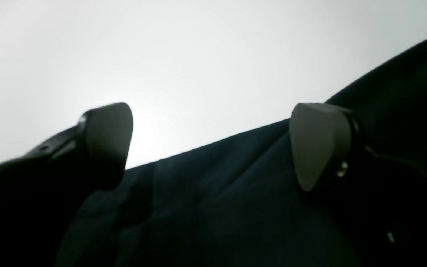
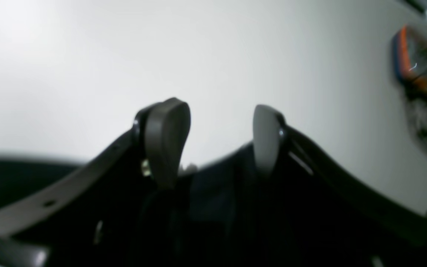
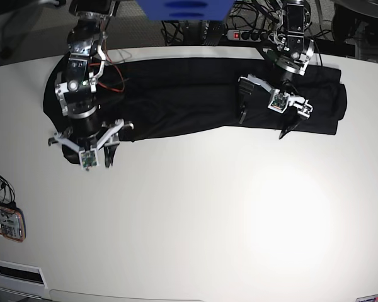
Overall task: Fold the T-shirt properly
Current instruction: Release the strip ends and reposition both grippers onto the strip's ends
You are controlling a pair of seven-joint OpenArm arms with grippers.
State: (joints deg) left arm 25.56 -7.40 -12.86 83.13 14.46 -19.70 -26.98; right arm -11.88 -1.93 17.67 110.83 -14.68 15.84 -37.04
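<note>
White tabletop (image 3: 208,220) spread wide. Black T-shirt (image 3: 176,94) stretched long along the far edge. Left end effector (image 3: 263,126) over its near hem, fingers wide apart, clamping nothing. Right end effector (image 3: 87,153) at the opposite end, half apart; cloth between, grip unclear.

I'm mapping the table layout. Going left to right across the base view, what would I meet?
Orange-edged device at the table edge → right gripper at the T-shirt's end → T-shirt → left gripper over the shirt's other end.
</note>
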